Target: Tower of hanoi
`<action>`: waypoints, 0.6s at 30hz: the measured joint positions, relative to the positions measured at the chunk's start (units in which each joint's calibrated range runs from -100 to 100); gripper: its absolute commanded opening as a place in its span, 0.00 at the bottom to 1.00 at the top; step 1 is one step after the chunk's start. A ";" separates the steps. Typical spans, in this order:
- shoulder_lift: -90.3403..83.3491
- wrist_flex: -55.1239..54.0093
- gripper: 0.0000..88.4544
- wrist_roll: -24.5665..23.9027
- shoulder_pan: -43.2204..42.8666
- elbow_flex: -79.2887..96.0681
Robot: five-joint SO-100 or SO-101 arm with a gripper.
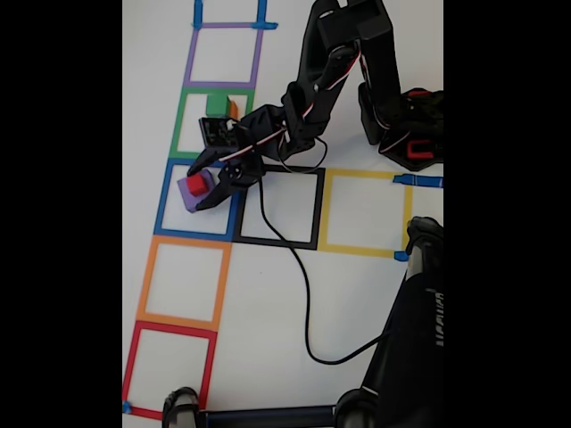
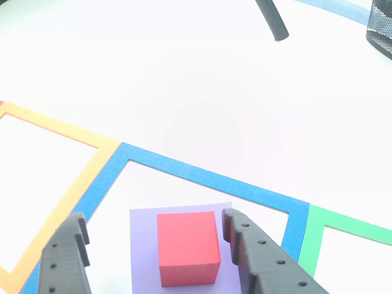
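**Op:** Fingers (image 2: 153, 245) stand wide, gripping nothing. I'm poised over the blue tape square (image 1: 165, 201) on the table (image 2: 196, 92).

**Partner:** Where's the red cube (image 2: 187, 247)?

**Op:** On top of the purple cube (image 2: 142, 245), between my two fingers. In the other view, the left finger (image 2: 64, 260) stands apart from it, and the right finger (image 2: 257, 254) sits just beside its edge. The green cube (image 1: 215, 103) rests on the orange cube (image 1: 233, 109) in the green tape square (image 1: 183, 120).

**Partner:** Your plan?

**Op:** I'd centre first, shifting rightward in that view, then close gently on red alone, leaving purple undisturbed.
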 measured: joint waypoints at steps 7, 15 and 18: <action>-1.52 -0.89 0.21 0.00 0.35 0.00; -20.09 13.87 0.02 0.72 3.86 1.15; -31.41 27.09 0.01 0.72 7.02 1.24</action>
